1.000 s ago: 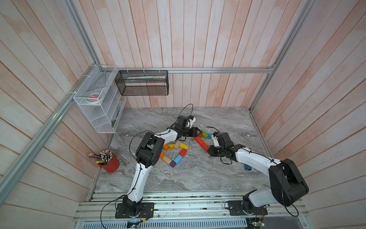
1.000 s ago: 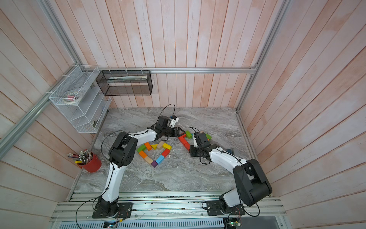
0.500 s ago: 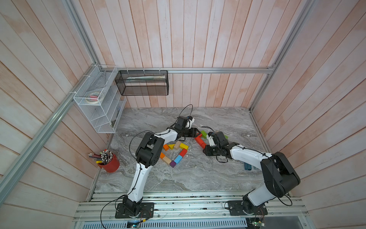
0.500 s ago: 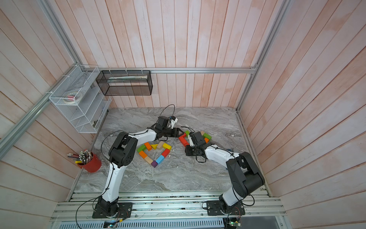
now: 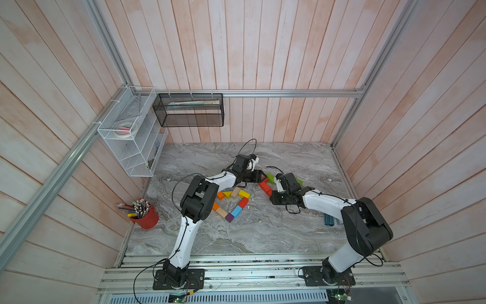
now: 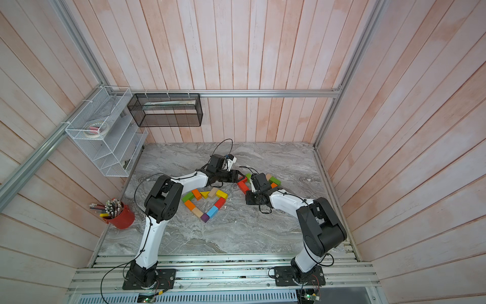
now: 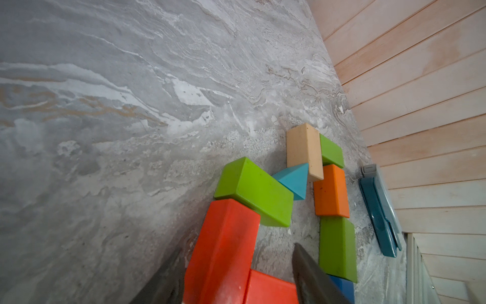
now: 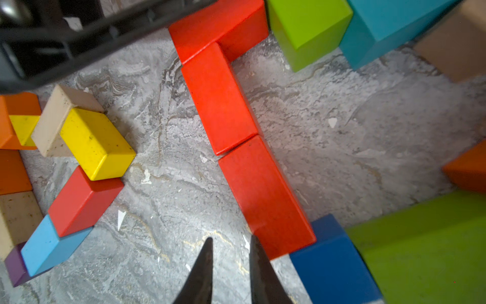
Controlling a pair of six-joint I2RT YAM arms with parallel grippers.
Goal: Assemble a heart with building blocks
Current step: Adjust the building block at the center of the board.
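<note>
Grey marble tabletop [image 5: 263,237], frame centre: block heart [image 6: 212,211], outline apparently closed. Second block heart to its right. Left gripper [image 7: 238,252] straddles red brick [image 7: 223,231], grip uncertain. Right gripper [image 8: 231,242] barely parted, empty.

Table top [image 7: 131,105]: grey stone-look slab, white veining, matt, faintly gritty up close.
Red brick [image 8: 218,100], yellow brick [image 8: 97,143], green brick [image 7: 253,190]: painted smooth, low satin sheen, small scuffs and specks.
Tan brick [image 8: 52,118]: bare unpainted wood, dull, dirt-flecked.
Walls [image 5: 263,39]: wooden planks, pale pinkish-white wash, matt, grain showing through.
Frame rail [image 5: 263,93]: bare silver metal, brushed look.
Wire rack [image 5: 123,147]: white-coated metal mesh.
Basket [image 5: 189,123]: fine black metal mesh, matt.
Cup [image 5: 147,219]: red, smooth; material unclear.
Arm links [image 5: 184,242]: white glossy shell. Joint housings [image 5: 196,202]: black, matt.
</note>
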